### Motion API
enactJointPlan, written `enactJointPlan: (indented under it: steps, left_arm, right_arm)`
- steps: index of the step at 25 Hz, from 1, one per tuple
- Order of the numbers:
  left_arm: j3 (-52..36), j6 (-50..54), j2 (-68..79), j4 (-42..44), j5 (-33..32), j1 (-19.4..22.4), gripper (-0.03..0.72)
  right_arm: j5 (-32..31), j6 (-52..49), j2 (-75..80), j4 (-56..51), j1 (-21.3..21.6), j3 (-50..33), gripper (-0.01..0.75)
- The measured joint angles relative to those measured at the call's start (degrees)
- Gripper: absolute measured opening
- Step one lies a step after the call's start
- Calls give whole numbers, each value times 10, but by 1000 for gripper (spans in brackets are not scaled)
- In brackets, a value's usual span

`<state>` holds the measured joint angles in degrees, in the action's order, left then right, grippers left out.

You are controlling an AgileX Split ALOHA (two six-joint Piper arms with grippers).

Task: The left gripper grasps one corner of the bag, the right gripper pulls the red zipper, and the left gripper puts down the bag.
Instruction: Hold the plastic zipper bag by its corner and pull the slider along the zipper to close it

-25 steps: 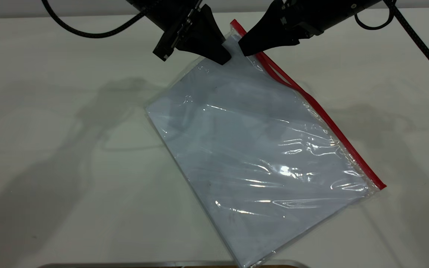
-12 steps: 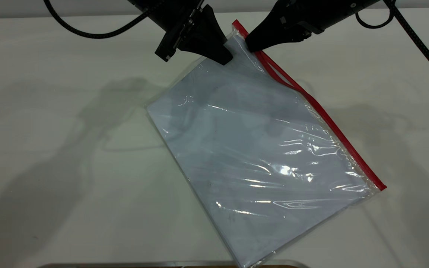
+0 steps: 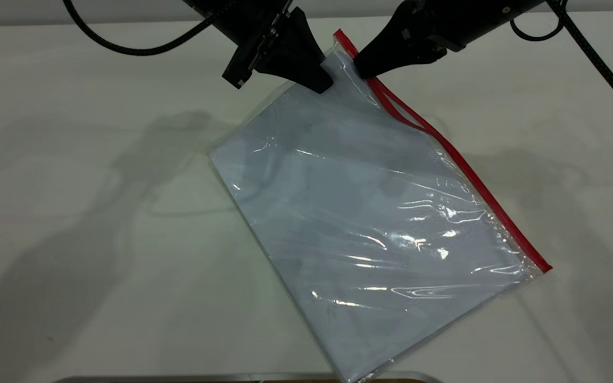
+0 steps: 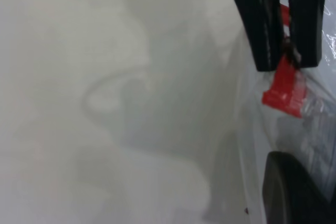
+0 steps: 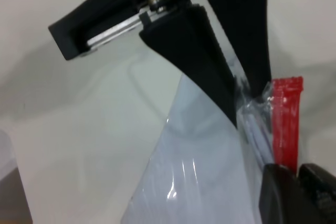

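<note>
The bag (image 3: 370, 213), a clear pouch with a white sheet inside, lies diagonally on the white table. Its red zipper (image 3: 466, 170) runs along the right long edge. My left gripper (image 3: 321, 85) is shut on the clear corner of the bag (image 3: 341, 53) at the far end of the red strip, holding it slightly raised. My right gripper (image 3: 362, 72) is shut on the red zipper just beside that corner. The right wrist view shows its fingers closed round the red strip (image 5: 286, 124), with the left gripper (image 5: 241, 103) pinching plastic behind. The left wrist view shows the red strip's end (image 4: 283, 90).
The white table (image 3: 72, 213) extends to both sides of the bag. A metal edge (image 3: 242, 377) lies along the table's near side. Black cables (image 3: 125, 48) hang at the far left, and another cable (image 3: 604, 58) runs down the far right.
My right gripper was open and has just closed on the red zipper. The left gripper and the bag have barely moved.
</note>
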<state>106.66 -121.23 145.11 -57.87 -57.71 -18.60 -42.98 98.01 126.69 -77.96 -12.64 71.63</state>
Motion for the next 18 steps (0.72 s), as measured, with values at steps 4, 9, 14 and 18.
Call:
enactJointPlan:
  steps: [4, 9, 14, 18]
  left_arm:
    - [0, 0, 1, -8, 1, 0, 53]
    - [0, 0, 1, -14, 4, 0, 53]
    - [0, 1, 1, -18, 5, 2, 53]
    - [0, 1, 1, -22, 5, 6, 53]
  right_arm:
    - [7, -16, 0, 21, 0, 0, 35]
    - [26, -43, 0, 57, 0, 1, 35]
    - [49, -72, -1, 93, 0, 1, 35]
    - [69, -92, -1, 118, 0, 1, 35]
